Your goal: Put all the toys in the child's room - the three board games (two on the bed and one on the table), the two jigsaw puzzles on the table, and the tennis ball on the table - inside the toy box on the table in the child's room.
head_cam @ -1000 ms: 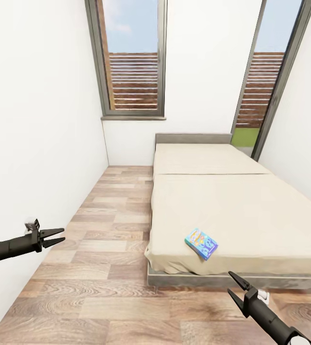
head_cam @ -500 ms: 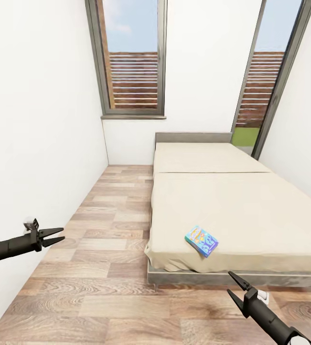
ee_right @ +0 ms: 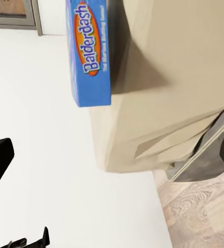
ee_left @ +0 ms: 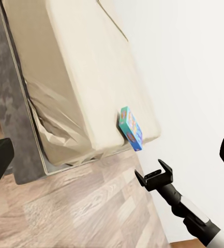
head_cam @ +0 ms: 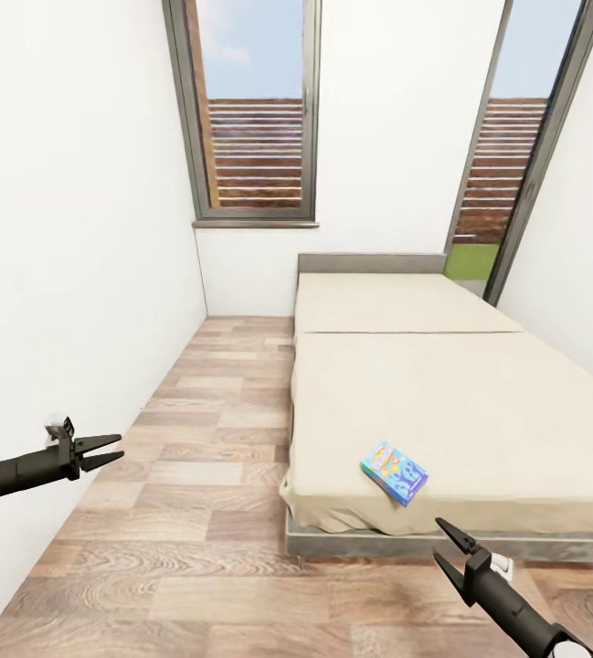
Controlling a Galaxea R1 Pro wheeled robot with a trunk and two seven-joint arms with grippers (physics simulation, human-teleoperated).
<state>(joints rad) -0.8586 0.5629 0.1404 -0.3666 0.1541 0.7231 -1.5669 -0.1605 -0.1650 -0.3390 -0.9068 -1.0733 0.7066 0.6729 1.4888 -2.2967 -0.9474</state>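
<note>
Small flat blue board game, printed cardboard, lies near foot corner of bed on smooth beige mattress. Left gripper and right gripper hover over wood-plank floor, prongs spread, empty.

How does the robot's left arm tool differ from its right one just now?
The black two-fingered left tool hangs over the wood-plank floor beside the white wall, pointing sideways toward the bed. The black two-fingered right tool is at the foot of the beige bed, pointing up toward the small blue game box lying there. Both are open and empty.
</note>
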